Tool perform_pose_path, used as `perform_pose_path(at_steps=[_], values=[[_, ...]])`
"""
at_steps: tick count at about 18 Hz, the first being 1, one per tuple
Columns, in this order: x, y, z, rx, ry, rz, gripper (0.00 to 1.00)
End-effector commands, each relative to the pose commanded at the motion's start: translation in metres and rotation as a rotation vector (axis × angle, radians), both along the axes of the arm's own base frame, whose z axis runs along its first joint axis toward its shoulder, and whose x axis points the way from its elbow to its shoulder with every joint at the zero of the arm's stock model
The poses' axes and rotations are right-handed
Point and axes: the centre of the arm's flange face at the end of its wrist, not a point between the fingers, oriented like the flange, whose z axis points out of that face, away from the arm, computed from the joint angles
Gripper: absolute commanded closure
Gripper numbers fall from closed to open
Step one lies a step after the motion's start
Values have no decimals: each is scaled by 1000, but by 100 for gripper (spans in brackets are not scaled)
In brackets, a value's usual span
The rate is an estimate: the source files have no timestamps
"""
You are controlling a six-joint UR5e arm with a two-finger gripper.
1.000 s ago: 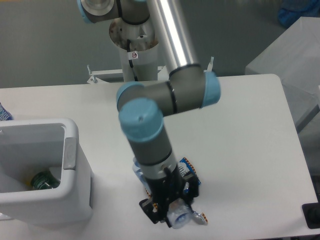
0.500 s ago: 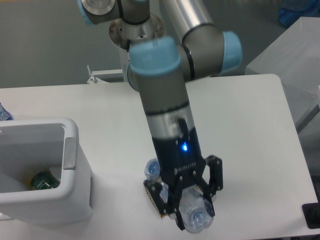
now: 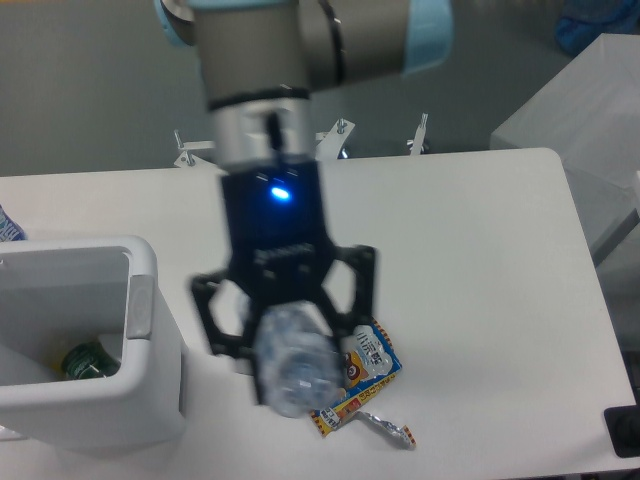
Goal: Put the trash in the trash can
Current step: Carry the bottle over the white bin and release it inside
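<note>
My gripper (image 3: 290, 345) is shut on the crushed clear plastic bottle (image 3: 295, 362) and holds it well above the table, close to the camera and blurred. It is just right of the white trash can (image 3: 150, 300), which stands at the left edge with a green item (image 3: 88, 361) inside. The blue-and-orange snack packet (image 3: 368, 365) lies on the table below the gripper, partly hidden by it. The small silver foil wrapper (image 3: 390, 429) lies just in front of the packet.
A grey box (image 3: 585, 120) stands past the table's right edge. A dark object (image 3: 624, 430) sits at the front right corner. A blue-white item (image 3: 8, 228) shows at the left edge behind the can.
My gripper has risen with the bottle and moved left toward the trash can. The snack packet and foil wrapper are now uncovered on the table.
</note>
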Motion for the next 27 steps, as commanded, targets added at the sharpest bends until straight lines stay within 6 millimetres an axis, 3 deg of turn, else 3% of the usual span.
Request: perform_pose_path(at_steps=[3,5,7,9,16,19,24,27], values=[[53,13,6,-3,19,-86,34],[63,16,7,-1,20,-101,34],[86,25,4,-8,20,-140,34],[115,38,-7,-23,11,-188,34],[161,66,-60,-105,-23,-267,34],[166,66,-75,-132,-31,-275,32],[168,62,-79,-144,-33,-276,2],[166,56,-82,-148,-48,-262,1]])
